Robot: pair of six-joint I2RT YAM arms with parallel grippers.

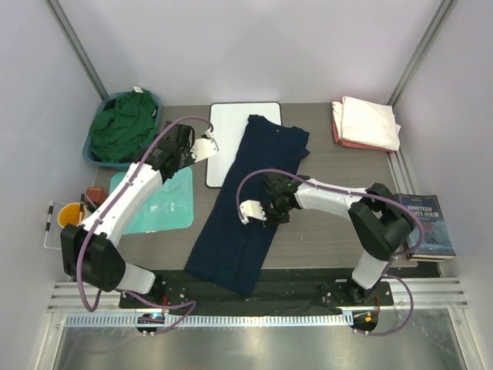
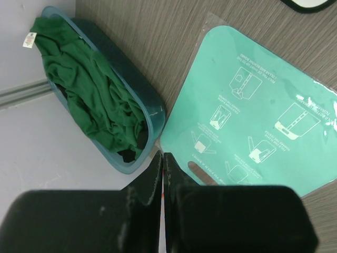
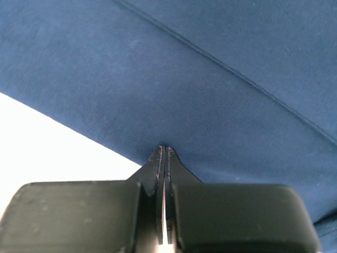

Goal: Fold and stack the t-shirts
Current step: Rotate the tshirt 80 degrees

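The dark navy t-shirt [image 1: 250, 204], folded into a long strip, lies slantwise across the table's middle. Its top end overlaps the white board [image 1: 231, 131]. My right gripper [image 1: 260, 213] is shut, with its tips [image 3: 164, 149] resting against the navy cloth [image 3: 210, 95]; no cloth shows between the fingers. My left gripper [image 1: 202, 149] hangs shut and empty [image 2: 162, 156] above the table, left of the board. The dark green t-shirt [image 1: 122, 125] [image 2: 89, 89] lies crumpled in a blue basket [image 2: 152, 113]. At the back right, a folded cream-white t-shirt [image 1: 371, 122] rests on the salmon-pink one [image 1: 337, 123].
A teal instruction mat [image 1: 158, 202] [image 2: 253, 110] lies left of the navy shirt. An orange cup [image 1: 69, 214] stands at the left edge and a book [image 1: 428, 225] lies at the right edge. Walls close in the table on three sides.
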